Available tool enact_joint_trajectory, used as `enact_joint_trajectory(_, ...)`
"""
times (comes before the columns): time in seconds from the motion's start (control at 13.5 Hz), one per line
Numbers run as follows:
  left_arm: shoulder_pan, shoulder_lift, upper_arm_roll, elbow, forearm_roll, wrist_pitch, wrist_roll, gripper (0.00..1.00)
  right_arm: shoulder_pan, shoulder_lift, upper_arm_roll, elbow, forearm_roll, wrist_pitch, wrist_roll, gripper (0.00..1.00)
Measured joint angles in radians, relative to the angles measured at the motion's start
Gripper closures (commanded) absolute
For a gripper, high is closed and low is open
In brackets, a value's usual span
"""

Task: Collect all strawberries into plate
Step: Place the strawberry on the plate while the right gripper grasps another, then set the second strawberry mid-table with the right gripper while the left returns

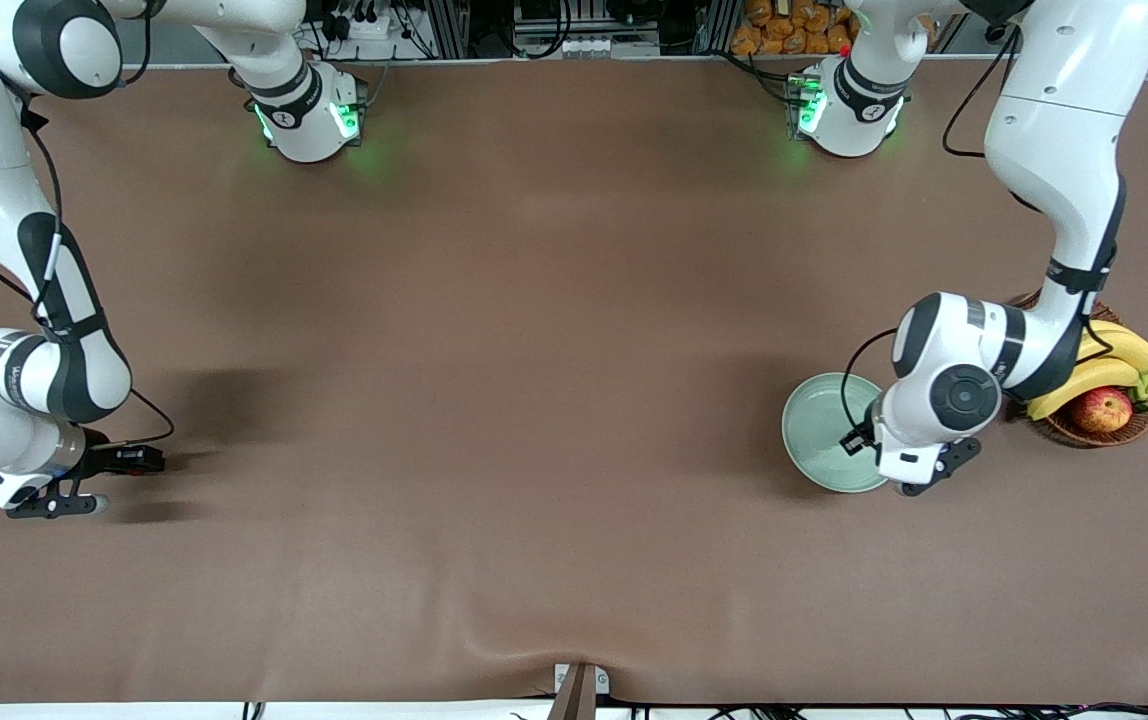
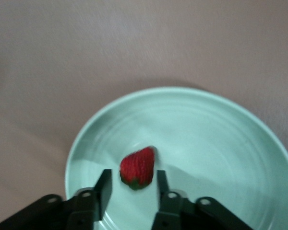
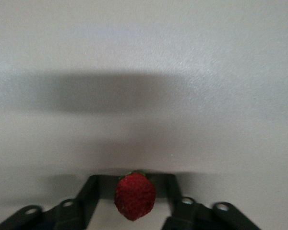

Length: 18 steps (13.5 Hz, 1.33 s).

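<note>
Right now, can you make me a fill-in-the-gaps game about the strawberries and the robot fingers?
1. The strawberry between the left arm's fingers is over the ____.
2. The plate sits beside a basket holding an apple and ____.
3. The strawberry between the right arm's fingers has bare ____ under it.

Missing words: plate; bananas; table

One red strawberry (image 2: 138, 167) in mint-green plate (image 2: 221, 139); another (image 3: 135, 196) on table.

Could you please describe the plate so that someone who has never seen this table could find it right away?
Look toward the left arm's end of the table, where a wicker basket holds bananas and an apple. The plate sits on the table beside it, under the left claw. It alone is pale green and glossy.
</note>
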Motion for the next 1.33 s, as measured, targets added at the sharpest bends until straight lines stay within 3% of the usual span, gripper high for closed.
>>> enact_joint_trajectory(0.3,0.018,-0.108,-0.012,0.024,0.0,-0.064,0.018,0.0,-0.004,0.0,0.004,0.01,0.0,-0.002,-0.031,1.0)
enact_joint_trajectory(0.52,0.017,-0.188,-0.084,0.035,-0.004,-0.119,0.014,0.0,0.012,-0.027,0.045,0.028,0.0,-0.029,-0.087,1.0)
enact_joint_trajectory(0.89,0.008,-0.199,-0.193,0.125,-0.095,-0.173,-0.003,0.0,0.08,-0.091,0.261,0.029,0.0,-0.064,-0.102,1.0)
enact_joint_trajectory(1.04,-0.005,-0.197,-0.22,0.144,-0.127,-0.174,-0.083,0.0,0.154,-0.09,0.305,0.023,0.0,-0.064,-0.1,1.0)
enact_joint_trajectory(1.33,-0.092,-0.166,-0.228,0.165,-0.135,-0.174,-0.237,0.0,0.39,-0.079,0.309,0.04,0.0,-0.054,0.069,1.0)
